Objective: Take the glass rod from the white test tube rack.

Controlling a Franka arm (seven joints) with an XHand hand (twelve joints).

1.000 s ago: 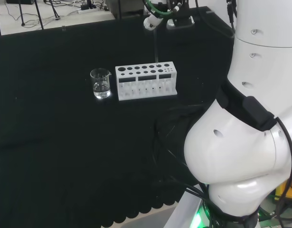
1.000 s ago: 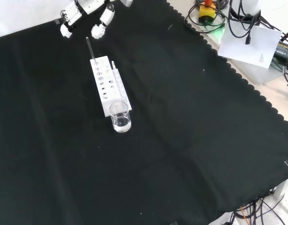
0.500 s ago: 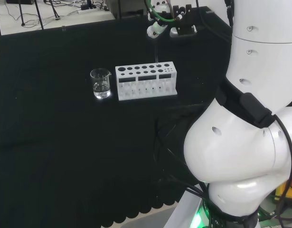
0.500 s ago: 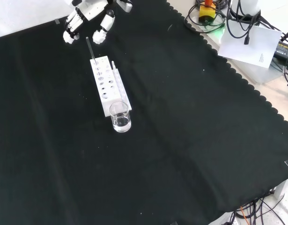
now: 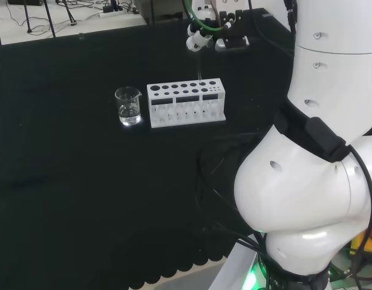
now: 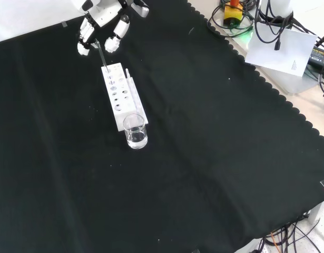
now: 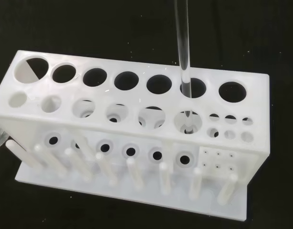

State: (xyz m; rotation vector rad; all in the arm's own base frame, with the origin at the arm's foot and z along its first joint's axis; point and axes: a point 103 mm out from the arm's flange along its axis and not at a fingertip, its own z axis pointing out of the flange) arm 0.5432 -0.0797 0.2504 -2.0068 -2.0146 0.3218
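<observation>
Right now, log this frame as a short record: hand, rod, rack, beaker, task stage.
hand: above the rack's far end in the front view, fingers either side of the rod's top, not closed on it
rod: upright in a rack hole
rack: white, on the cloth
beaker: beside the rack, some clear liquid
stage: rod not yet lifted

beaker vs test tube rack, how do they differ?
The beaker is clear and round; the rack is opaque white and a long block. The beaker has a little clear liquid at its bottom; the rack holds a glass rod standing in one hole, its other big holes empty. Both stand upright on the black cloth, side by side.
</observation>
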